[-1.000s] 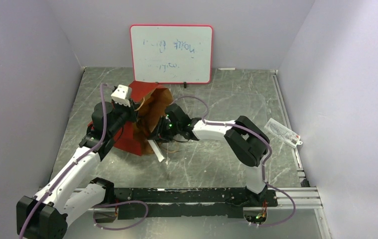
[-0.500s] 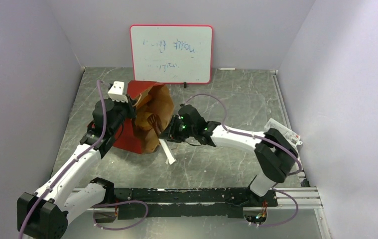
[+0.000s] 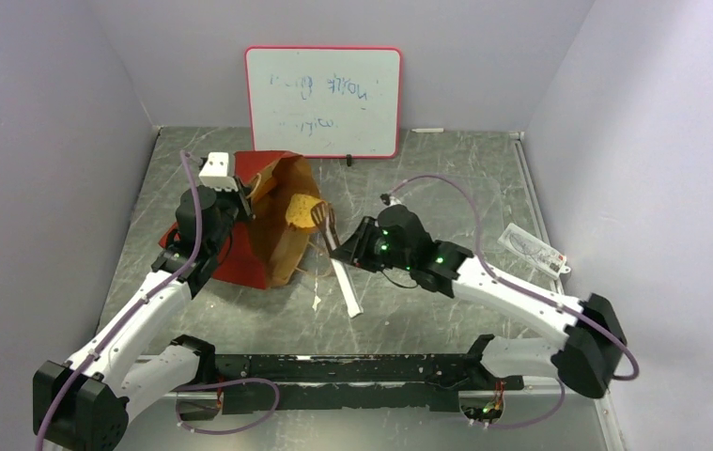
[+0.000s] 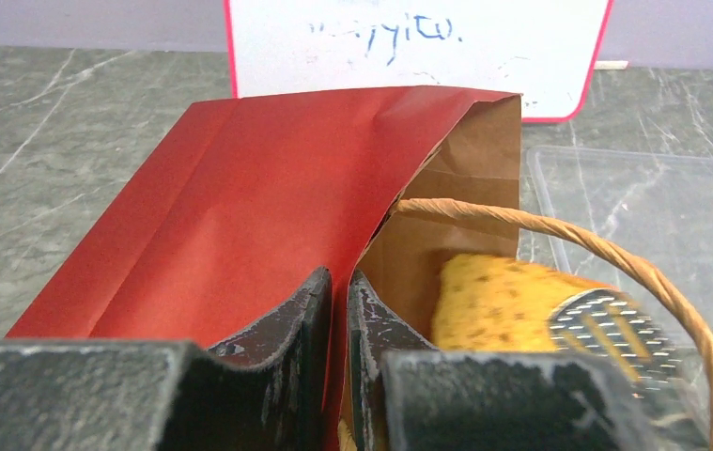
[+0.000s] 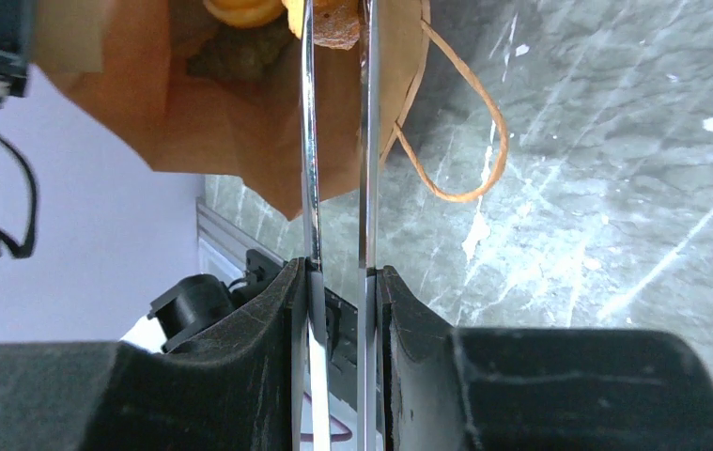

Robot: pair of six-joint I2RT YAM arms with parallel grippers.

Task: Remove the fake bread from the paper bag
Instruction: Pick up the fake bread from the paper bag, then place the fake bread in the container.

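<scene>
At the top edge of the right wrist view, the tips of the tongs [image 5: 308,141] and the bread piece [image 5: 333,19] they pinched were cut off. Deeper in the paper bag [image 5: 240,122], dark shapes [image 5: 240,56] were too blurred to name. The scribble on the whiteboard [image 3: 322,101] was too faint to read. At the left wrist view's lower right, the tongs' head was blurred.

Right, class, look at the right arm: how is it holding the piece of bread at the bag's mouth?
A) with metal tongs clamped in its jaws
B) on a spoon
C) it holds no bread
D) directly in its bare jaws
A: the right wrist view shows the two thin blades of the tongs running from the right jaws out to the bread piece at the mouth of the bag.
</scene>
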